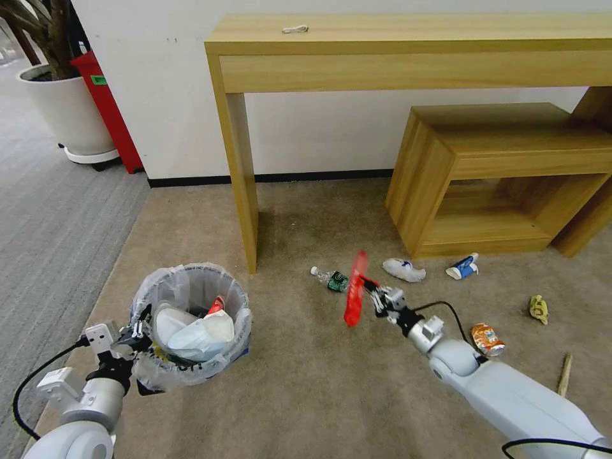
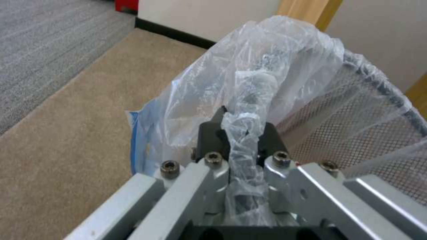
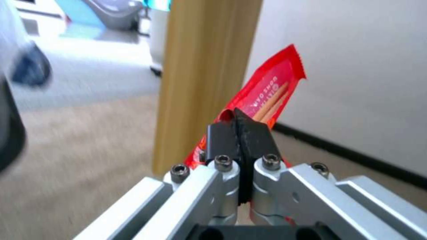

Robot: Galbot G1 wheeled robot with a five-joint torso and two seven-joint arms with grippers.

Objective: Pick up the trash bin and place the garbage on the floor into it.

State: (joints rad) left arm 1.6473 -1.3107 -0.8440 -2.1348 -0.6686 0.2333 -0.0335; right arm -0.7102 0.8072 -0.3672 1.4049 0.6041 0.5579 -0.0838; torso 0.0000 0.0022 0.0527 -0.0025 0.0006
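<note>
A long wooden desk [image 1: 414, 54] is standing against the white wall [image 1: 166, 83], and a small white cord [image 1: 294, 29] is lying near the left end of its top. A low wooden shelf [image 1: 503, 172] is sitting under the desk's right part, its open side facing outward. A black baseboard [image 1: 319, 176] is running along the foot of the wall. Beyond the wall's corner, a white planter [image 1: 67, 108] is resting on a wheeled base on the grey ribbed carpet [image 1: 51, 217], with a red box [image 1: 108, 108] leaning just beside it.
</note>
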